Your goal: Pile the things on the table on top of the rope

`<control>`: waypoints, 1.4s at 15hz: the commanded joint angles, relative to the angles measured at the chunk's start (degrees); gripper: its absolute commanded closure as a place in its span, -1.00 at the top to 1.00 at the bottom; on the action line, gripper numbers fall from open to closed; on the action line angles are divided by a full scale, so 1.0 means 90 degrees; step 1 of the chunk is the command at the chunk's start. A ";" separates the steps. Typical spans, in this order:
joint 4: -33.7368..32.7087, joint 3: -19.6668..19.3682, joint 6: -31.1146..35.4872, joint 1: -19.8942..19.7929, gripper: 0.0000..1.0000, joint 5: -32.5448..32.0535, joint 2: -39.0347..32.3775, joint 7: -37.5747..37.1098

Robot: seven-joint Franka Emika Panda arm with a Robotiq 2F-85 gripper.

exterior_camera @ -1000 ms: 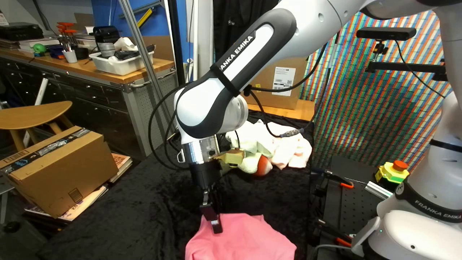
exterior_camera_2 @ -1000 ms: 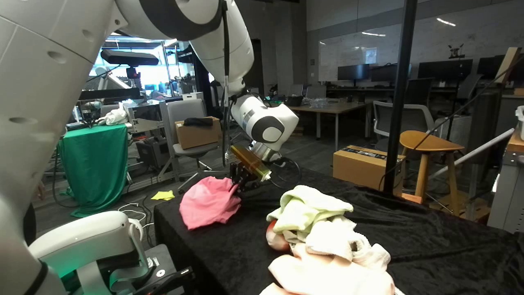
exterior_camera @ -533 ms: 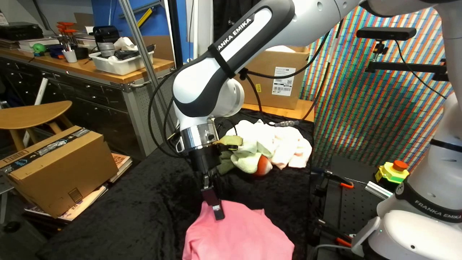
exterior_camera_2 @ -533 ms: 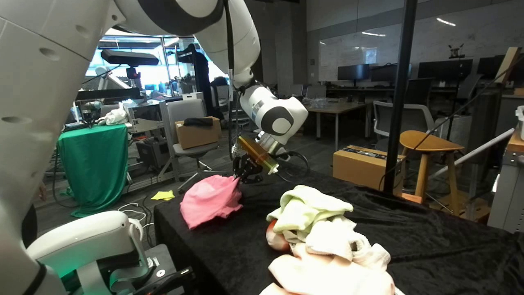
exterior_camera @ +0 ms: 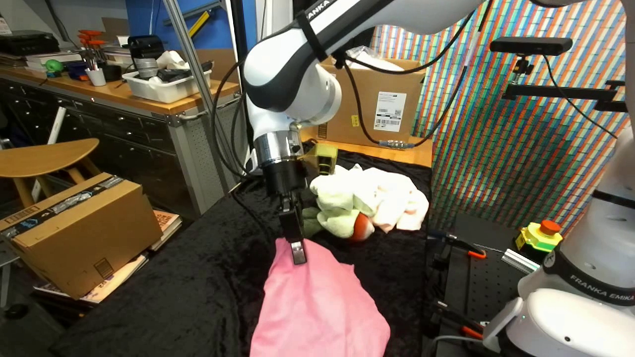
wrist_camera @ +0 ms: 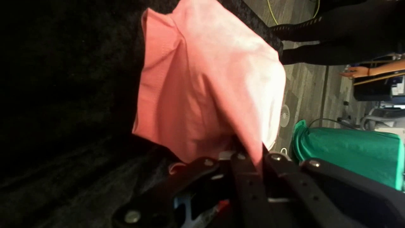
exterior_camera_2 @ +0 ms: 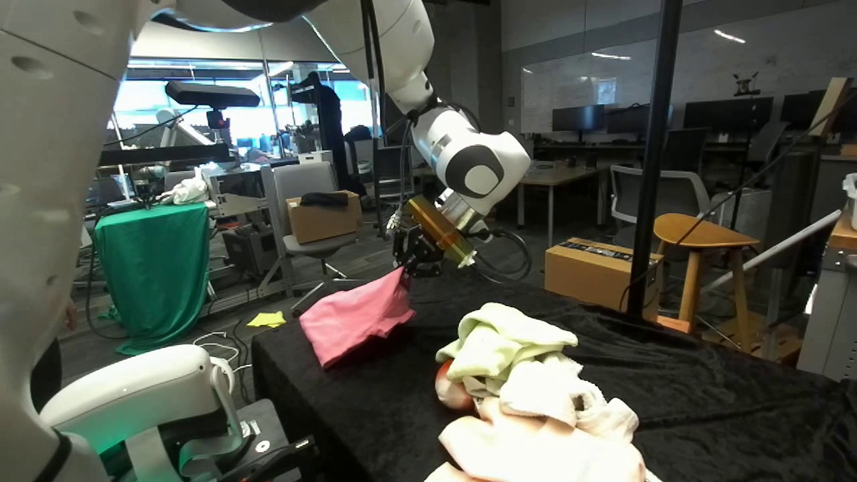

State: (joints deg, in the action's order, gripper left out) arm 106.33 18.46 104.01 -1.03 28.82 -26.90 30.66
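White robot base (exterior_camera: 593, 243) reads "FRANKA EMIKA"; open brown cardboard box (exterior_camera: 367, 110) holds clear plastic (exterior_camera: 368, 53); black end effector (exterior_camera: 298, 253) pinches draped pink cloth (exterior_camera: 320, 307).

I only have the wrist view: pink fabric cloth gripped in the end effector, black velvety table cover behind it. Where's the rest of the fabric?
Observer: In an exterior view, a crumpled heap of pale green, whitish and pale pink fabric lies on the black velvety table cover.
Operator: Anything else there?
Observer: A rounded red-and-white object against the heap's edge; I can't tell what it is.
Operator: Is that heap under what I'm holding?
Observer: No. In an exterior view, table cover shows between the pink fabric cloth and the heap.
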 commanded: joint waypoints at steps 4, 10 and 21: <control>0.0248 -0.0464 -0.0699 -0.0376 -0.86 0.0806 0.0957 0.0986; 0.0670 -0.1147 -0.0742 -0.0454 -0.86 0.1112 0.1806 0.1515; 0.1683 -0.2638 -0.0144 -0.0798 -0.87 0.1187 0.3590 0.1753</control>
State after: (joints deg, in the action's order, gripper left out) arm 117.66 -2.53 100.48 -7.26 37.29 0.32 45.46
